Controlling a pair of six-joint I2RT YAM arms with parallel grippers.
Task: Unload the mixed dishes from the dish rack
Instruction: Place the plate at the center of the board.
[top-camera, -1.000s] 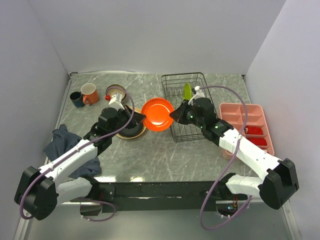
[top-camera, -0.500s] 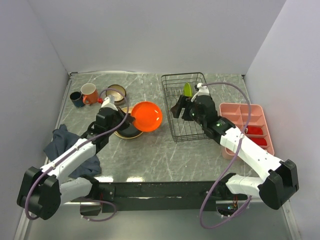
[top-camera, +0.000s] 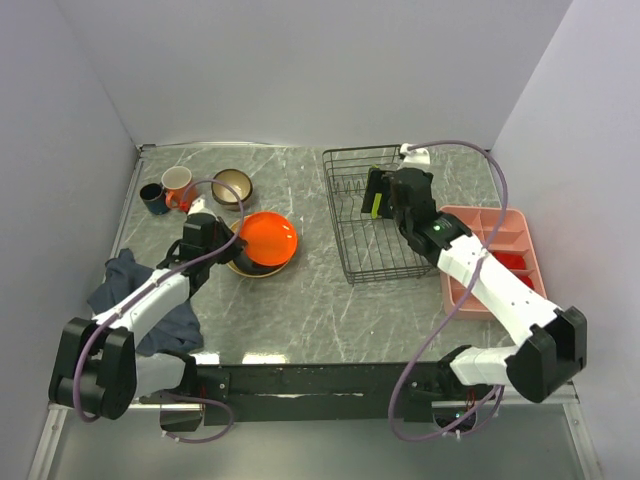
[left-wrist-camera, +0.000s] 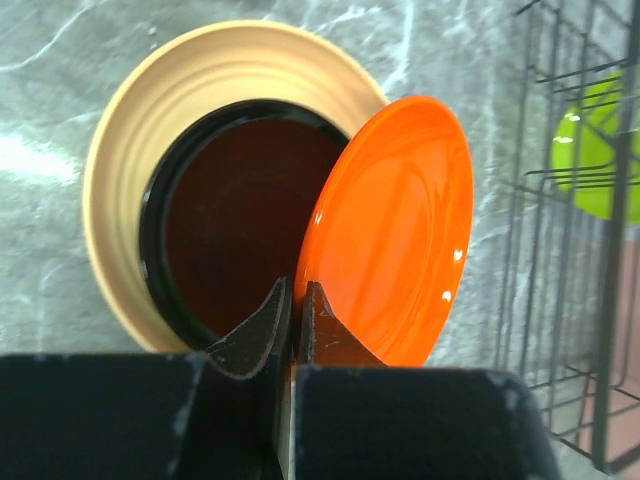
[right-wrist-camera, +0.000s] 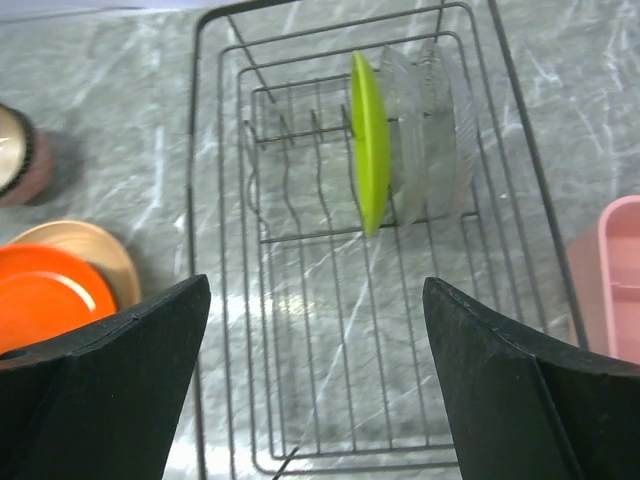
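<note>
Currently in hand: orange plate (left-wrist-camera: 395, 230), near rim pinched thin between the fingers of left gripper (left-wrist-camera: 295, 300), jaws nearly touching.
Plate position: tilted, hanging over dark plate (left-wrist-camera: 230, 230) nested on tan plate (left-wrist-camera: 230, 60), left of dish rack (right-wrist-camera: 195, 200); contact with the stack not clear.
Step in hand: probably laying orange plate onto the stack.
Doing it well: level the plate, centre over the dark one, lower until the far edge rests, only then release; no drop from a tilt, no sliding off the tan rim.
Right gripper (right-wrist-camera: 315, 290): spread wide, empty, above the rack.
Left in rack: green plate (right-wrist-camera: 368, 140) upright in a slot, clear plates (right-wrist-camera: 430, 130) just beside.
Next pick, likely: green plate, fingers either side of its top edge, straight lift out of the wires.
</note>
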